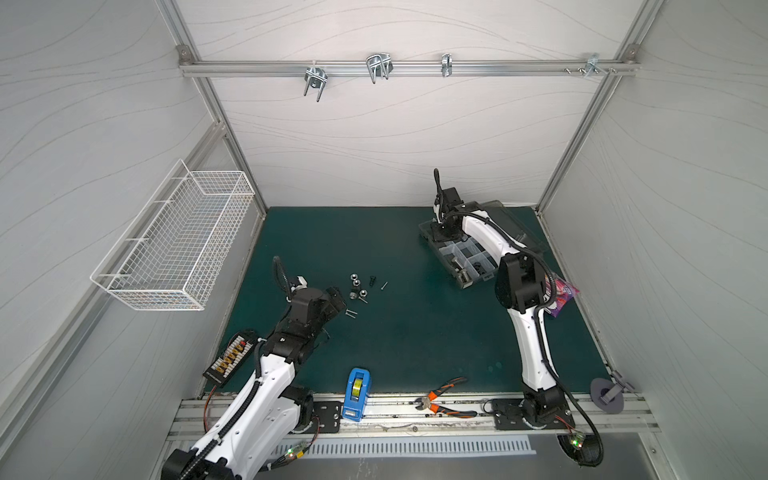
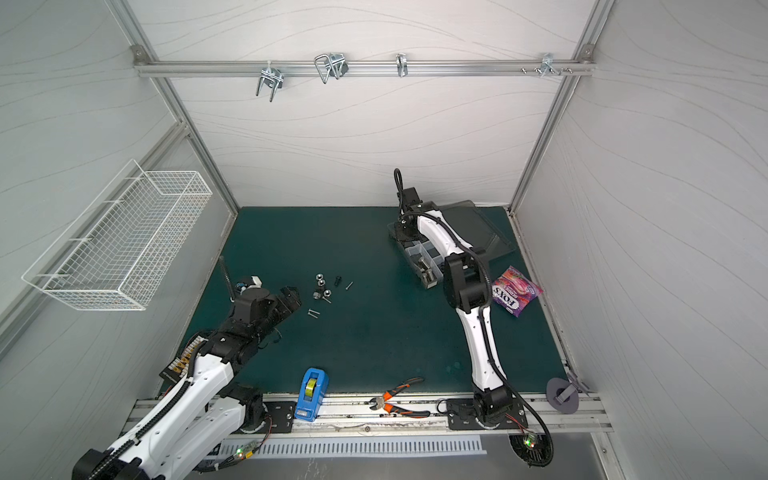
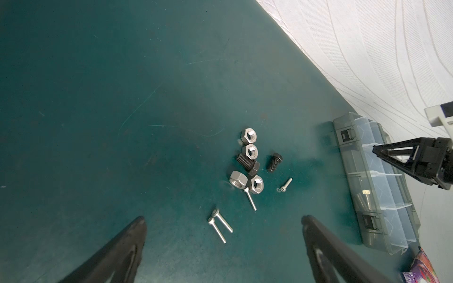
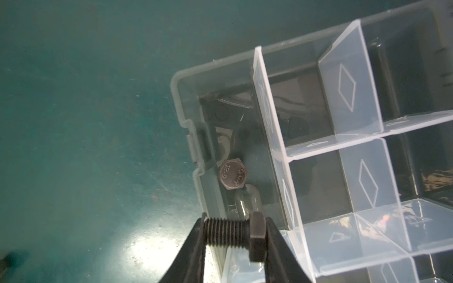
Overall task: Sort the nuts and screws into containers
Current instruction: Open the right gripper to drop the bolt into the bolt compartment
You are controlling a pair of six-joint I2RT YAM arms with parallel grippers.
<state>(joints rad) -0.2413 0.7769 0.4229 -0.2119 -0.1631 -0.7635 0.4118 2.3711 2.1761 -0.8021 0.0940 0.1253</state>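
Observation:
Loose screws and nuts point(image 1: 359, 286) lie in a small heap on the green mat, seen in both top views. The left wrist view shows several silver nuts point(image 3: 250, 150), two black bolts point(image 3: 274, 161) and thin silver screws point(image 3: 217, 225). My left gripper point(image 3: 223, 220) hovers open just short of the heap, nothing between its fingers. My right gripper point(image 4: 236, 232) is shut on a black hex bolt point(image 4: 228, 232), held lengthwise above the wall of an end compartment of the clear organizer box point(image 4: 176, 80). A hex-head bolt point(image 4: 233, 177) stands inside that compartment.
The organizer point(image 1: 469, 257) sits at the back right with its lid open. A candy packet point(image 2: 517, 291) lies beside it. A blue tape dispenser point(image 1: 356, 395) and orange pliers point(image 1: 444, 401) rest at the front edge. A white wire basket point(image 1: 178, 245) hangs on the left wall.

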